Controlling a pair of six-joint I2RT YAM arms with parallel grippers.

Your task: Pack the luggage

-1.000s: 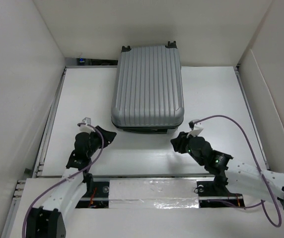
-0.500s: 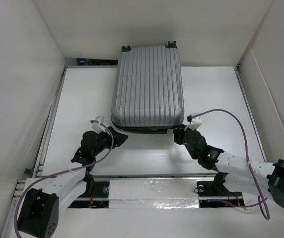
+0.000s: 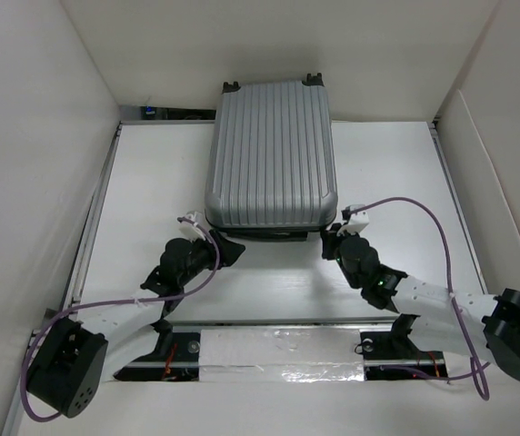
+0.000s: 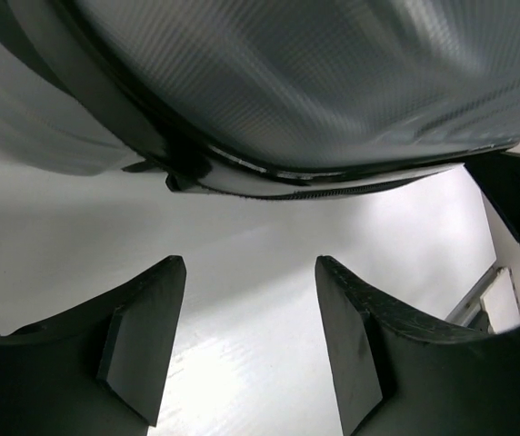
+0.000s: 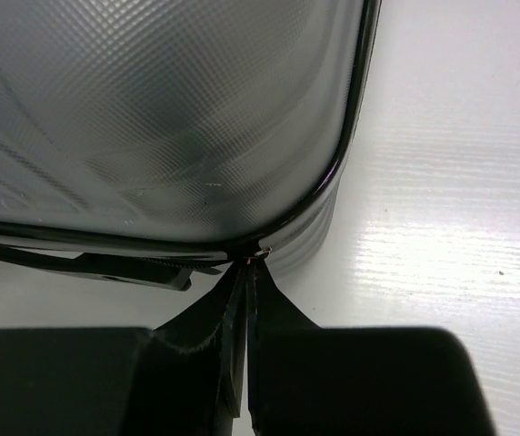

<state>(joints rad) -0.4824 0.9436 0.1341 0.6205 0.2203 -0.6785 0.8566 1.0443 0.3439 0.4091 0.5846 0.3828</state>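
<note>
Since drawing in to the near edge of the shut luggage (image 3: pixel 271 154), flat on the tabletop (image 3: pixel 151 173), poised for opening: left fingers (image 4: pixel 142 350) spread wide, right fingers (image 5: pixel 233 336) pressed together at its seam.

White table (image 3: pixel 151 173) between plain white walls (image 3: pixel 33 136)

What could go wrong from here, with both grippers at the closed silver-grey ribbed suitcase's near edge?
1. The right gripper is shut, tips at the dark seam of the silver-grey ribbed hard-shell suitcase; they may slip off its rounded corner.
2. The left gripper is open and empty close to the shell; pushing in could shove the suitcase away.
</note>
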